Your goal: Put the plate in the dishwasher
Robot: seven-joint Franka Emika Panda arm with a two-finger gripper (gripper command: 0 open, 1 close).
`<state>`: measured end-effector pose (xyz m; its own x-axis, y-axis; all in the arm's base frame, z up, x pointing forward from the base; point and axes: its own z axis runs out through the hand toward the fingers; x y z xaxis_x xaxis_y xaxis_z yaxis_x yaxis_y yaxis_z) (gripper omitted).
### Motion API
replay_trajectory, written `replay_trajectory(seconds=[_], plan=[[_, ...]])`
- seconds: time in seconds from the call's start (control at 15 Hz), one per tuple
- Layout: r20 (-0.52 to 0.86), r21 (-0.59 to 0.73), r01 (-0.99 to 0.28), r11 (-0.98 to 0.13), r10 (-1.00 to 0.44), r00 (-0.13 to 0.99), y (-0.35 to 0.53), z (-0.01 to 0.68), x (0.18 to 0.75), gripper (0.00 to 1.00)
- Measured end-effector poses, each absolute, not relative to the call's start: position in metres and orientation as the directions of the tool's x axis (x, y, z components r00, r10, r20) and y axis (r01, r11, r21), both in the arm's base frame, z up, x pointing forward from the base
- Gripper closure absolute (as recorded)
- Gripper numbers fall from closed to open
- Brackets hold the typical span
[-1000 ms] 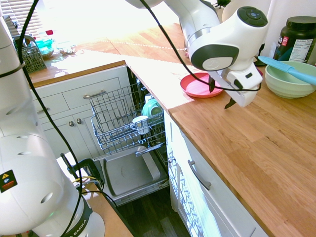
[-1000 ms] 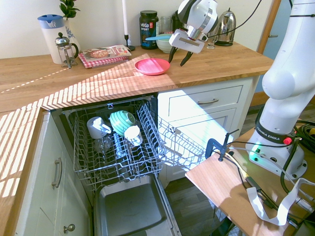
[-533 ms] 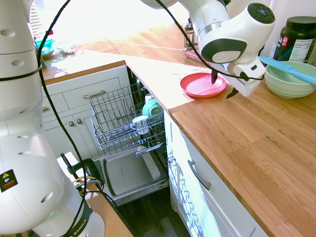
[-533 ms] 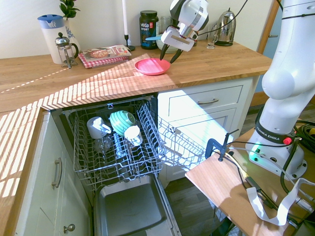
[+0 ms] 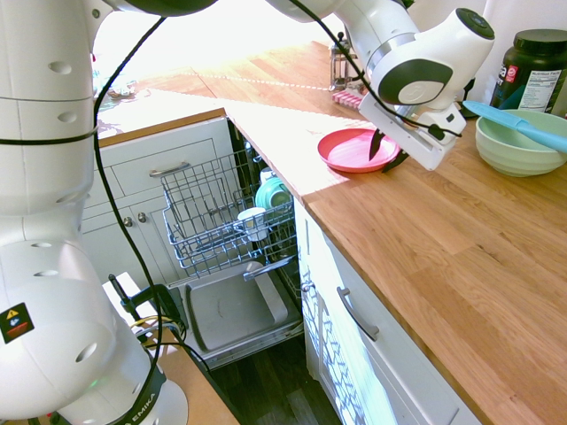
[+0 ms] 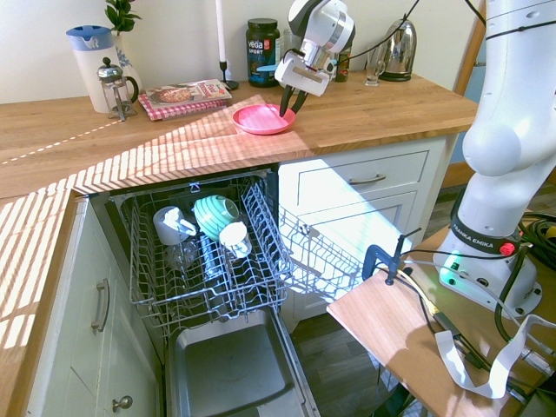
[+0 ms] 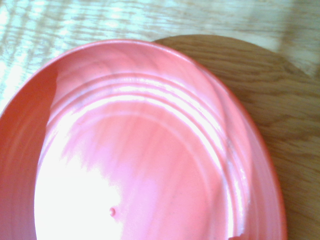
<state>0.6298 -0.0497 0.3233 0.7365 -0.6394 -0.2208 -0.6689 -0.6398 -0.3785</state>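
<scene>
**Gripper straddling the plate rim**

Left to right in the second exterior view: the dishwasher (image 6: 208, 287) stands open below the counter (image 6: 104, 148), its rack (image 6: 200, 252) pulled out with a teal dish (image 6: 215, 213) and 2 cups in it. The plate (image 6: 261, 119) lies flat on the counter above. The gripper (image 6: 287, 106) angles down at the plate's right rim, 1 finger over the plate, 1 outside; fingers partly spread, not pinching it. A green bowl (image 5: 518, 142) sits beyond

End effector (image 5: 386, 152) tilted steeply downward, fingers partly apart.
</scene>
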Motion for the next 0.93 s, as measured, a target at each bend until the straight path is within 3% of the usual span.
replay_trajectory(seconds=[0.6,0.8,0.93], plan=[[-0.201,-0.399,-0.651,-0.646,-0.631,0.749,-0.045,0.335,0.644,1.00],[-0.122,-0.439,-0.588,-0.680,-0.603,0.789,-0.026,0.378,0.667,1.00],[-0.048,-0.398,-0.526,-0.752,-0.555,0.830,0.012,0.428,0.683,1.00]])
